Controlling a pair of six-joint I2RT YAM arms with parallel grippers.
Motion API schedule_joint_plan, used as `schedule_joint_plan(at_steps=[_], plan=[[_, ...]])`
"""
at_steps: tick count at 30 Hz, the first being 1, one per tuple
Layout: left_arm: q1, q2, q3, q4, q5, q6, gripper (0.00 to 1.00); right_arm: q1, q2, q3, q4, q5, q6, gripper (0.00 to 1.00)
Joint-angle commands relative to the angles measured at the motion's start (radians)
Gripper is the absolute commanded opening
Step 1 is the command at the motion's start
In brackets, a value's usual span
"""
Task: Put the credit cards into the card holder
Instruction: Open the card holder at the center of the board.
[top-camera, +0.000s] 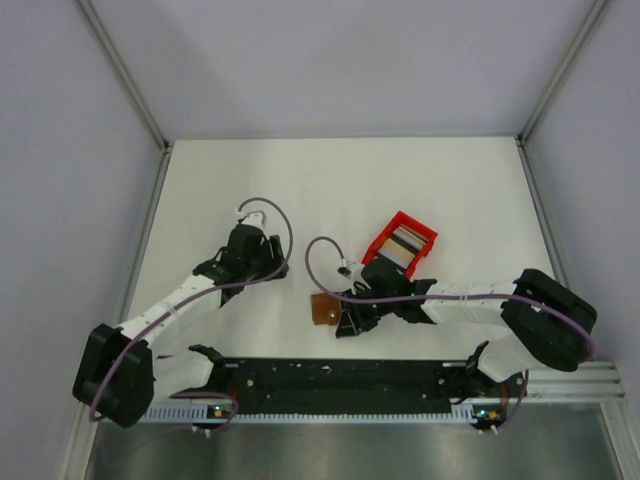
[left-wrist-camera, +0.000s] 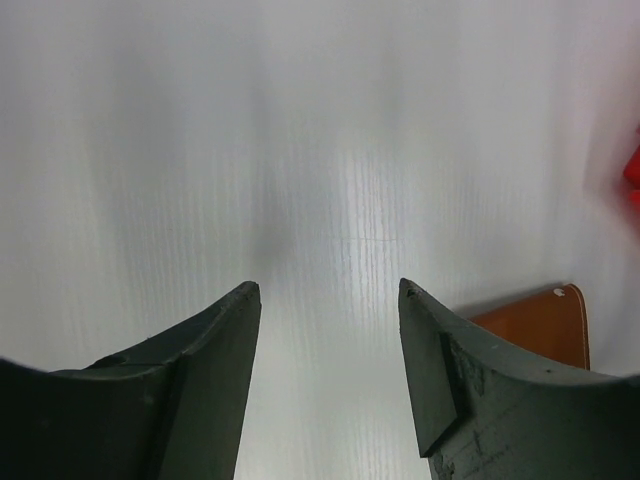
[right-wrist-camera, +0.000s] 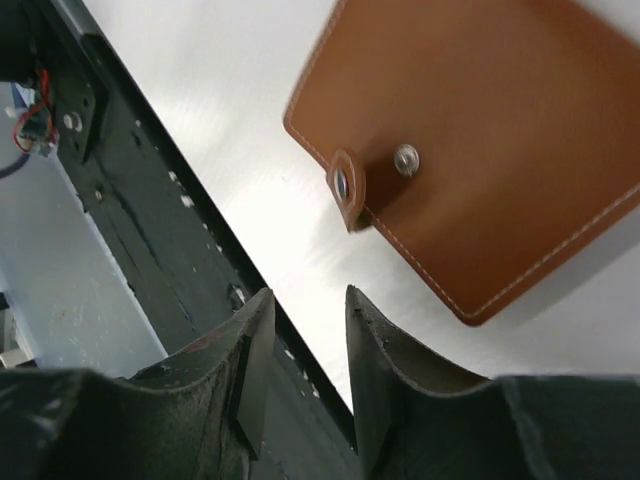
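Note:
The card holder (top-camera: 322, 309) is a brown wallet lying shut on the white table, its tab unsnapped; it fills the upper right of the right wrist view (right-wrist-camera: 480, 140). My right gripper (top-camera: 345, 322) hovers right beside it, near the black rail. Its jaws (right-wrist-camera: 309, 290) stand a little apart with nothing between them. The credit cards (top-camera: 405, 242), tan and dark, sit in the red bin. My left gripper (top-camera: 268, 255) is further left, open and empty (left-wrist-camera: 328, 285) over bare table. A corner of the card holder (left-wrist-camera: 540, 322) shows behind its right finger.
The red plastic bin (top-camera: 383, 240) stands just behind the right gripper, and a sliver of the bin (left-wrist-camera: 633, 175) shows at the left wrist view's right edge. The black base rail (right-wrist-camera: 150, 230) runs along the table's near edge. Grey walls enclose the table.

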Motion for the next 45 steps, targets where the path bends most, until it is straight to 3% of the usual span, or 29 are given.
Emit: schedule_joint_plan(at_steps=[1, 2, 4, 5, 8, 14, 20, 33, 37, 43, 45], plan=[[0.000, 0.020, -0.010, 0.083, 0.124, 0.055, 0.62, 0.017, -0.040, -0.050, 0.027, -0.013, 0.065, 0.37], [0.000, 0.026, -0.008, 0.097, 0.166, 0.068, 0.62, 0.015, -0.054, -0.059, 0.025, 0.018, 0.101, 0.41], [0.000, 0.041, -0.010, 0.152, 0.252, 0.104, 0.66, 0.015, -0.085, -0.082, 0.033, 0.087, 0.168, 0.62], [0.000, 0.053, -0.004, 0.176, 0.289, 0.108, 0.68, 0.012, -0.096, -0.094, 0.069, 0.105, 0.200, 0.67], [0.000, 0.104, 0.013, 0.241, 0.384, 0.114, 0.75, -0.006, -0.099, -0.103, 0.111, 0.161, 0.309, 0.74], [-0.008, 0.268, 0.049, 0.327, 0.524, 0.095, 0.77, -0.038, -0.044, -0.073, 0.139, 0.176, 0.484, 0.76], [-0.020, 0.329, 0.021, 0.371, 0.541, 0.080, 0.76, -0.043, 0.027, -0.045, 0.171, 0.194, 0.573, 0.76], [-0.051, 0.270, -0.186, 0.526, 0.535, -0.072, 0.53, -0.153, 0.157, 0.104, 0.263, 0.086, 0.432, 0.75], [-0.051, 0.199, -0.171, 0.451, 0.435, -0.072, 0.54, -0.161, 0.099, 0.168, 0.106, 0.136, 0.295, 0.72], [-0.051, 0.034, -0.105, 0.305, 0.298, -0.038, 0.70, -0.176, -0.118, 0.271, -0.212, 0.375, -0.008, 0.78], [-0.051, 0.006, -0.070, 0.269, 0.283, -0.020, 0.71, -0.212, -0.166, 0.294, -0.283, 0.441, -0.075, 0.80]])
